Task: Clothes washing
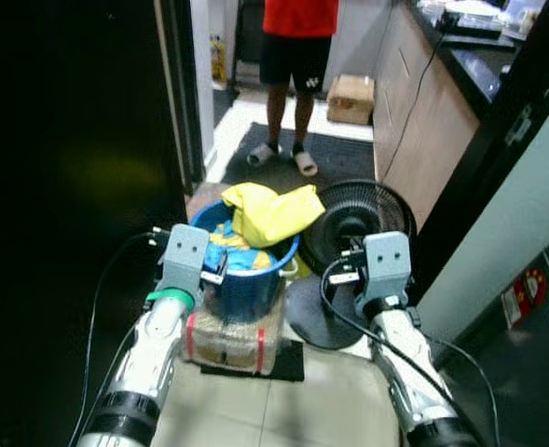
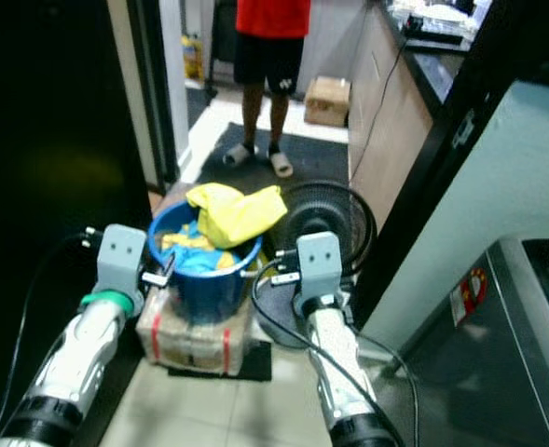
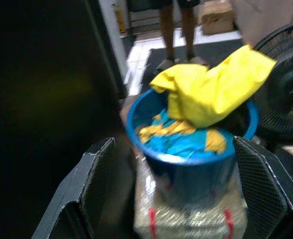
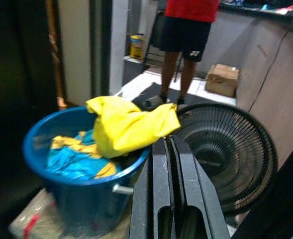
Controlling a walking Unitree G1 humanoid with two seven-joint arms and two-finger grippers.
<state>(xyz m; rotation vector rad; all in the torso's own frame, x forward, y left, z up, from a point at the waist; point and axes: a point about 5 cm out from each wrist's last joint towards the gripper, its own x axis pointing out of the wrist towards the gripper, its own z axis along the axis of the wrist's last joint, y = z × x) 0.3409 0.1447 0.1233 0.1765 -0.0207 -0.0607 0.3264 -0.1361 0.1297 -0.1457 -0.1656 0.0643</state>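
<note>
Facing blue tub on wrapped bundle, floor | yellow garment draped over rim: soft, light, I'd pinch a top fold | left tool spread wide | right tool pressed closed, empty | tub likely heavier, rigid.

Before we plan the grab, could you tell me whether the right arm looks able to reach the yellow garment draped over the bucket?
Probably yes. The right gripper sits beside the blue bucket, its fingers shut, with nothing between it and the yellow garment. The black fan lies close behind, so room is limited.
</note>
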